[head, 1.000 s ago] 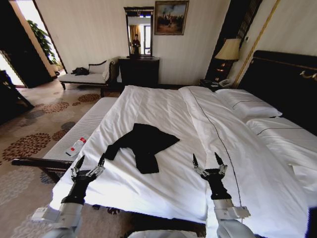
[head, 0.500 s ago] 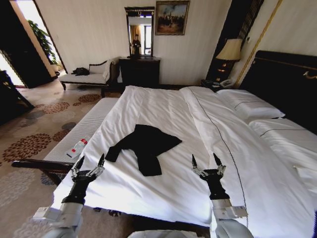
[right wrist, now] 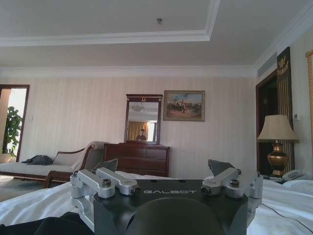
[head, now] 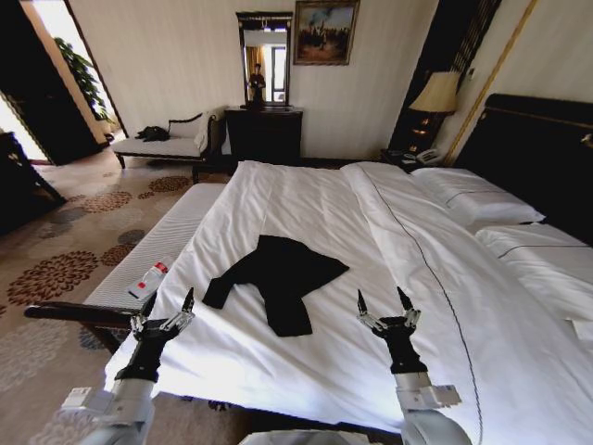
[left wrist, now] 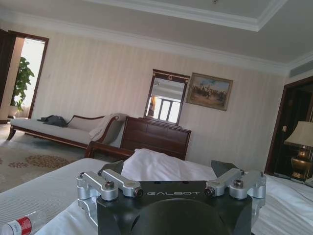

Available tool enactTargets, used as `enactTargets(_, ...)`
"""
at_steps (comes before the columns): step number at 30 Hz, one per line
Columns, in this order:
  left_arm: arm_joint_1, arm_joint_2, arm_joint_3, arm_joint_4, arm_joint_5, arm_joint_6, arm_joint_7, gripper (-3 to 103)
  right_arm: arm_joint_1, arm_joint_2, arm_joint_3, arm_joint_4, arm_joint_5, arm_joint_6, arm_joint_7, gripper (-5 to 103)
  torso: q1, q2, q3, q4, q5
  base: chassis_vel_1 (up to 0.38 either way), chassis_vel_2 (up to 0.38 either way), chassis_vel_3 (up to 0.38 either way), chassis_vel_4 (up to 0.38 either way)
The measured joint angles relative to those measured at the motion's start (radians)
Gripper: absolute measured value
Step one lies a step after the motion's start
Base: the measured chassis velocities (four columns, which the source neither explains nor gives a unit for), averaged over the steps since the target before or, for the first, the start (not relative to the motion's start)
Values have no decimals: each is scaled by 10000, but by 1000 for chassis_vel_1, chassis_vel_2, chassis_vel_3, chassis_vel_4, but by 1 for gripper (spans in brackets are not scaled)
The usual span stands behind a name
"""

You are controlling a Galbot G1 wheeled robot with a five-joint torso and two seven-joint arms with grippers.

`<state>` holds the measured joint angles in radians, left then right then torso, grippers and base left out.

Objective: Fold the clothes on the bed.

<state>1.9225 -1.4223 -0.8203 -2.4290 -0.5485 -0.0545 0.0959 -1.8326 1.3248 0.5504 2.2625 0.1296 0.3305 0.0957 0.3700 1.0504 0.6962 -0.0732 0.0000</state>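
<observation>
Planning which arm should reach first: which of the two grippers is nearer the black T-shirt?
The left gripper is nearer: it hovers open just off the black T-shirt's sleeve tip. The right gripper, also open, sits farther across bare white duvet.

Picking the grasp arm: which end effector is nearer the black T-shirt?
Left, marginally. The left end effector sits off the black T-shirt's left sleeve; the right end effector sits off its right.

Cream chaise longue [head: 167, 144] beside dark dresser [head: 264, 134], patterned carpet [head: 56, 269].
</observation>
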Motion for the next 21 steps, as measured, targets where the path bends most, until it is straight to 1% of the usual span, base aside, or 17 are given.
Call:
enactTargets(11, 69, 24, -76, -74, -12, -3, -38, 100, 3, -16, -36, 16, -17, 14, -4, 100, 0, 0, 0, 0, 0, 3, 3, -5, -3)
enactTargets(21, 76, 90, -118, -82, -20, -2, -45, 100, 76, -22, -102, -62, -20, 16, -6, 100, 0, 0, 0, 0, 0, 44, 54, -41, -48)
